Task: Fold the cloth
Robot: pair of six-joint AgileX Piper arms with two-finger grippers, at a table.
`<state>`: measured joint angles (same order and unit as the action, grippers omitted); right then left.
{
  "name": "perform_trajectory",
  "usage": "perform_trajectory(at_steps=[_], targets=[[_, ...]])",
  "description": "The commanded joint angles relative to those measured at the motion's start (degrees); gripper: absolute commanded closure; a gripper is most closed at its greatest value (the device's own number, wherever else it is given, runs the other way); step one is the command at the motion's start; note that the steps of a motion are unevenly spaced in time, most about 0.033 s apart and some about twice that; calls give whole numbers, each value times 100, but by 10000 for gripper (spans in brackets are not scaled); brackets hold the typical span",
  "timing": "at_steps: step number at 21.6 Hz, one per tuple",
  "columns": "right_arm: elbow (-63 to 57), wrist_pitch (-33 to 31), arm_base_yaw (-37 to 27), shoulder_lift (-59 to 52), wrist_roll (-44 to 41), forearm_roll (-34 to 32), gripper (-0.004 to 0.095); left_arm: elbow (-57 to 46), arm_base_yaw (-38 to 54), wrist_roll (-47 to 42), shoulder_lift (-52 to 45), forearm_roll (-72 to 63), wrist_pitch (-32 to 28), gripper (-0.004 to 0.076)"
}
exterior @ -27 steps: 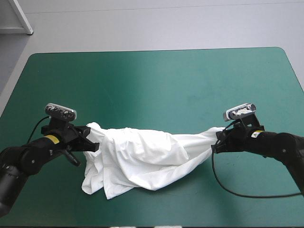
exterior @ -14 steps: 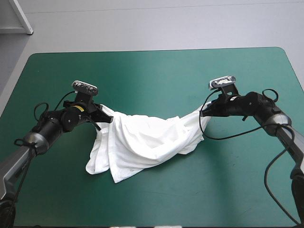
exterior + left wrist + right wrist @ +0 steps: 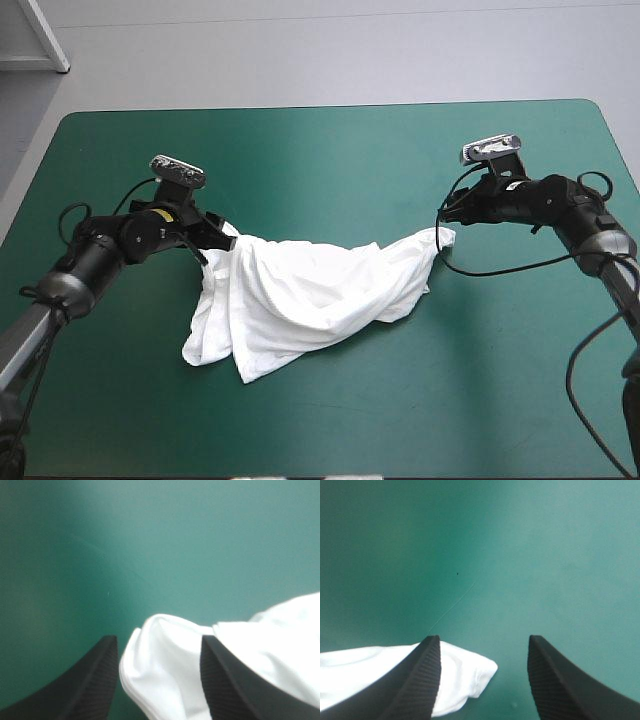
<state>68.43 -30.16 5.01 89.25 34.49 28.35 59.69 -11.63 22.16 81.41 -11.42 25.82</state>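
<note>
Finding the white T-shirt (image 3: 310, 295) lying as a crumpled, elongated heap on the teal-green counter (image 3: 330, 160), btwn the two tools, w/ one end reaching each of them. Reading the left tool (image 3: 157, 639) as open, w/ black fingers (image 3: 75, 690) well apart and a rounded fold of cloth in the gap, not pinched. Reading the right tool (image 3: 484, 639) as open too, w/ a wide gap, a corner of the shirt poking out under and just beside one finger, bare cover ahead. Judging the fabric as light, thin, v. soft and limp: draping and bunching under its own weight, not holding any shape, prob. sliding easily over the smooth cover and dragging the rest along when pulled. Not expecting anything fragile; watching instead for catching several layers at once or missing a thin edge. Leaning toward taking hold at the end nearest each tool, i.e. the fold btwn the left fingers and the corner by the right one, pinching low, close to the counter, then drawing the ends apart to flatten the heap before folding. Not seeing any container here, so nothing to note re contents.
</note>
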Motion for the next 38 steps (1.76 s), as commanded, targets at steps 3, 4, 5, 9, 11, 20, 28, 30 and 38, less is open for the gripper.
perform_trajectory(at_steps=[3,4,5,9,11,20,28,30,38], targets=[[182,-542,-72,-1165,-22,150,441,1,-6,-708,-1710,-127,1542,340],[182,-583,-72,-1247,-105,153,442,-98,-6,-831,-1898,-127,1693,341],[182,-666,-72,-1419,-327,153,442,-406,-6,-1008,-2356,-218,2012,342],[171,-1113,-72,-1545,-477,162,446,-1461,-6,-1126,-3203,-657,2809,341],[170,-1167,-72,-1545,-625,162,445,-1846,-6,-1102,-3181,-742,3003,341],[170,-1231,-72,-1545,-647,71,446,-2338,-6,-785,-2480,-696,2567,341],[118,-1320,-72,-1534,-1061,-825,464,-2369,-6,-639,-1490,-673,1765,341],[114,-1393,-72,-1478,-1123,-825,469,-2369,-6,-625,-1289,-673,1711,342],[114,-1396,-72,-452,-1114,-228,468,-2369,-6,-610,-1107,-405,1220,705]])
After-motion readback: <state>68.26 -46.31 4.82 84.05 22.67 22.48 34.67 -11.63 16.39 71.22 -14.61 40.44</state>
